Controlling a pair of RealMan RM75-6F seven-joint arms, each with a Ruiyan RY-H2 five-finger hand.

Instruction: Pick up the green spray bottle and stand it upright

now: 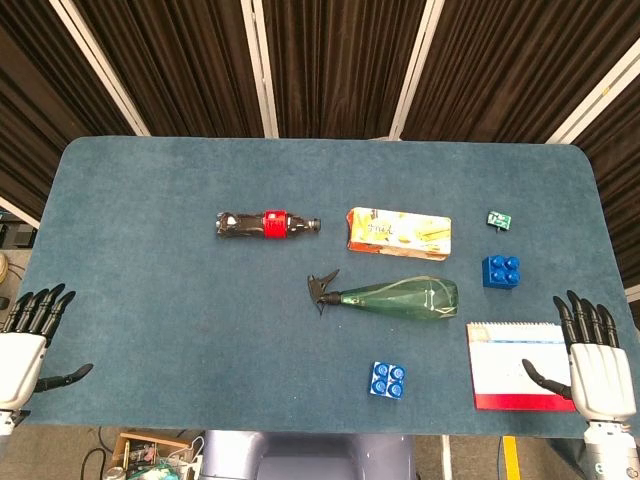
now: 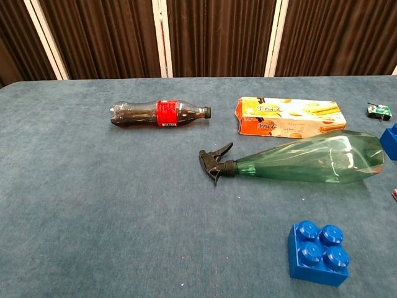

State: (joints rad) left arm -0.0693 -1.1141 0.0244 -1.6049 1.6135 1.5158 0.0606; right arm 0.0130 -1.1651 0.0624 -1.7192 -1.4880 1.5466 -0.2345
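Note:
The green spray bottle [image 1: 400, 296] [image 2: 310, 159] lies on its side near the table's middle, its black trigger nozzle [image 1: 323, 289] [image 2: 214, 161] pointing left. My left hand [image 1: 22, 346] rests at the table's near-left edge, fingers spread, holding nothing. At the near-right edge my right hand [image 1: 595, 362] is also spread and empty, beside a notepad and well right of the bottle. Neither hand appears in the chest view.
A cola bottle [image 1: 265, 225] [image 2: 158, 113] lies left of a biscuit box [image 1: 398, 233] [image 2: 288, 117]. Blue bricks sit at the front [image 1: 387, 380] [image 2: 318, 252] and at the right [image 1: 500, 271]. A small green item [image 1: 499, 219] [image 2: 378, 111] and a red-edged notepad [image 1: 518, 365] are at the right.

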